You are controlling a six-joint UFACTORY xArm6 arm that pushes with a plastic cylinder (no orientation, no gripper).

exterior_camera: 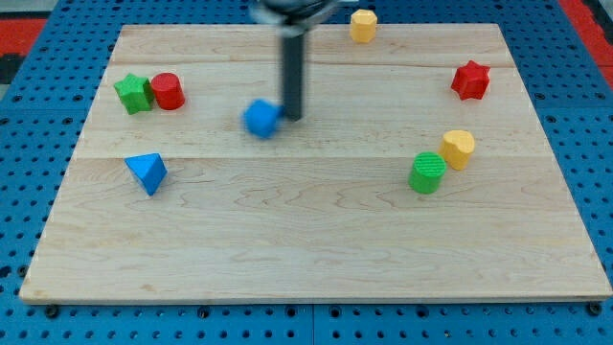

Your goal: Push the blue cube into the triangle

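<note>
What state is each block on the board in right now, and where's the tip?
Tip: at the blue cube's right edge, blurred.
Blue cube: blurred, apart from the triangle.
Blue triangle: alone at the view's left.
Green star: touching the red cylinder.
Green cylinder: against the yellow block.
Red star: alone.
Yellow hexagon: alone, at the top edge.

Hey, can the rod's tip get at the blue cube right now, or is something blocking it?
Probably yes. My tip sits just to the view's right of the blue cube, apparently touching it, with nothing between them on the wooden board.

Pale matt wooden board (316, 249), visible grain
</note>
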